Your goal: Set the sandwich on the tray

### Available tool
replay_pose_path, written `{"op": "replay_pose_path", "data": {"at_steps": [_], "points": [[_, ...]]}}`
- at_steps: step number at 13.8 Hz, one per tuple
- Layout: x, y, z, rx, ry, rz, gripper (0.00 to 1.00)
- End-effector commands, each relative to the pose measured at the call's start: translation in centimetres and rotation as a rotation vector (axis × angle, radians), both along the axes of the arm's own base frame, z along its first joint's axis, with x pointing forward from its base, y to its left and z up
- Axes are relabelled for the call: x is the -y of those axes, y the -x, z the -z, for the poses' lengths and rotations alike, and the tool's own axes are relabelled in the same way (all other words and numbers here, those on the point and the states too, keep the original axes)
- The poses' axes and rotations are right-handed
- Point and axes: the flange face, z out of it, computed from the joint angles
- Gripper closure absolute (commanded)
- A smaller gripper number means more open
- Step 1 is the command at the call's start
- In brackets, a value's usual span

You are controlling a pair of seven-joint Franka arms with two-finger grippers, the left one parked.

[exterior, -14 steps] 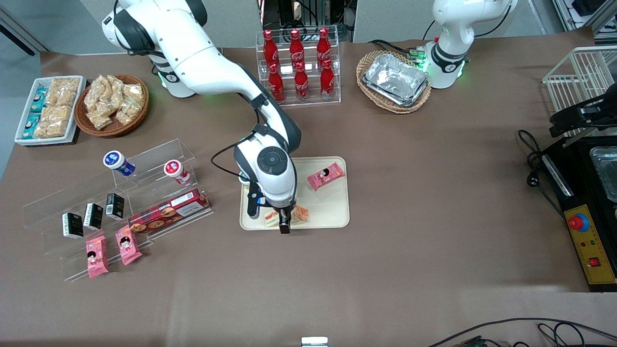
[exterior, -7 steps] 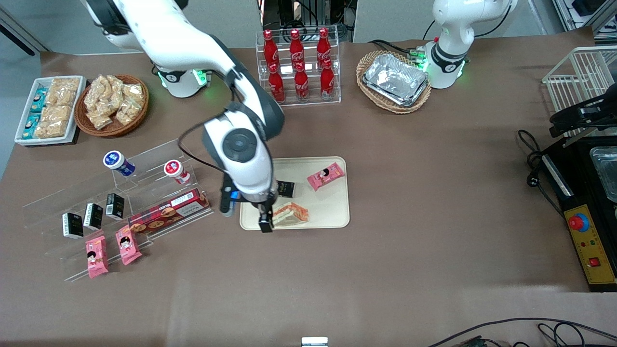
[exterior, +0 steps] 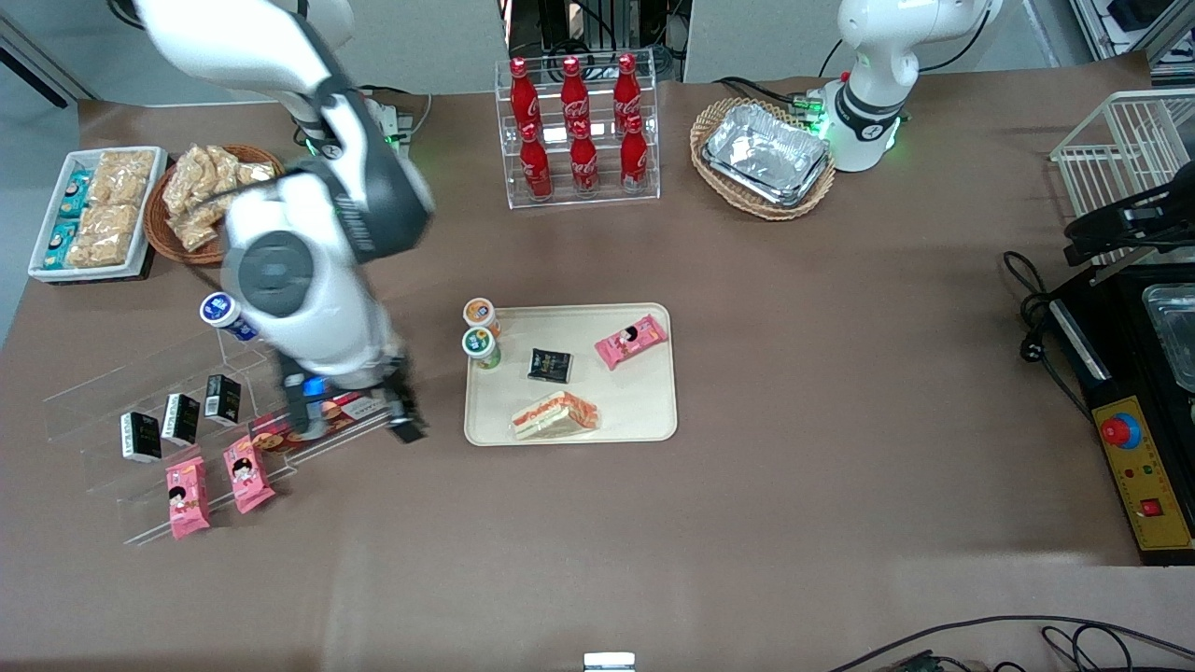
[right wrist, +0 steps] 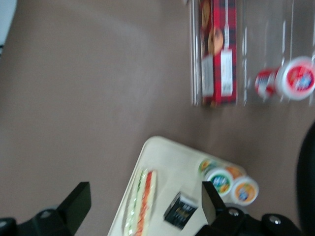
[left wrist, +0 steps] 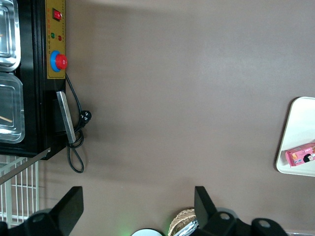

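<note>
The sandwich (exterior: 554,415), a pale-bread wedge in clear wrap with an orange-red band, lies on the cream tray (exterior: 644,411), near the tray edge closest to the front camera. It also shows in the right wrist view (right wrist: 142,201) on the tray (right wrist: 162,157). My right gripper (exterior: 397,418) is open and empty. It hangs above the table beside the tray, toward the working arm's end, next to the red biscuit box (exterior: 327,406). In the right wrist view the gripper (right wrist: 143,191) has its fingers wide apart.
A pink snack packet (exterior: 632,341), a small black carton (exterior: 550,365) and two cups (exterior: 483,346) sit on or at the tray. A clear display shelf (exterior: 187,411) holds cartons, pink packets and cups. A cola bottle rack (exterior: 577,131), foil trays (exterior: 766,154) and snack baskets (exterior: 219,201) stand farther back.
The gripper let go of the sandwich, which stays on the tray. The arm swung away from the tray toward the display shelf at the working arm's end.
</note>
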Motion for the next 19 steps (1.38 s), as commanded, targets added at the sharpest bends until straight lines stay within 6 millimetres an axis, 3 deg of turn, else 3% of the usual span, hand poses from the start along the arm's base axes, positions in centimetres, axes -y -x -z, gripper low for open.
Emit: {"op": "replay_pose_path", "data": {"at_steps": [1, 3, 10, 13, 15, 19], "points": [[7.8, 0.4, -3.7, -0.025, -0.024, -0.180, 0.00], [12.7, 0.7, -5.2, -0.018, -0.034, -0.242, 0.00], [26.2, 4.3, -10.3, -0.049, -0.058, -0.685, 0.00], [30.4, 7.0, -12.5, -0.062, -0.050, -0.839, 0.00], [32.7, 8.8, -12.8, -0.057, -0.055, -0.902, 0.00], [35.3, 9.2, -13.1, -0.054, -0.057, -0.992, 0.00]]}}
